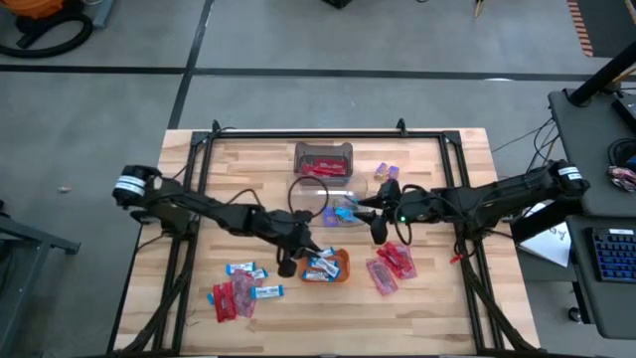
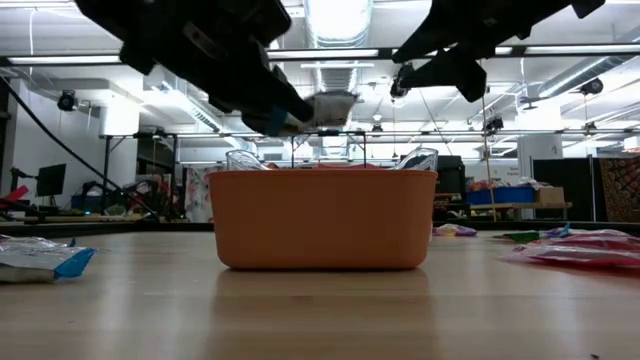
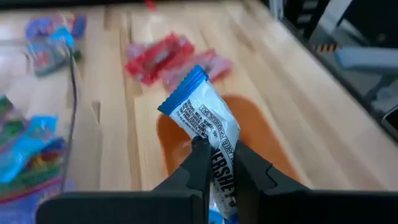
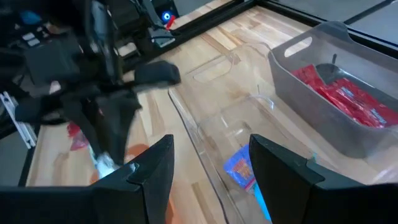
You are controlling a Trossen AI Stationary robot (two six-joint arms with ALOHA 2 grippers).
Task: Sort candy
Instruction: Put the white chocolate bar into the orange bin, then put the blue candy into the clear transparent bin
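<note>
My left gripper (image 3: 219,149) is shut on a blue-and-white candy bar (image 3: 202,115) and hangs above the small orange tray (image 1: 339,267), which has more blue-and-white bars in it. In the low view the left gripper (image 2: 290,110) is above the tray's rim (image 2: 325,175). My right gripper (image 4: 208,155) is open and empty, above the near clear bin (image 4: 249,124), where blue-wrapped candy (image 4: 239,168) lies. In the high view the right gripper (image 1: 379,225) is at that bin's right side. My left gripper pinches the blue-and-white bar between its two fingers (image 3: 200,163), about the bar's middle (image 3: 219,155). One crimped blue end (image 3: 186,87) sticks out past the fingertips. The bar is lifted clear, above the orange tray.
A far clear bin (image 1: 323,159) holds red packets. Loose red packets (image 1: 231,296) and blue-and-white bars (image 1: 244,269) lie near left; more red packets (image 1: 390,267) lie right of the tray. Purple sweets (image 1: 388,172) sit at the far right. Cables trail along both arms.
</note>
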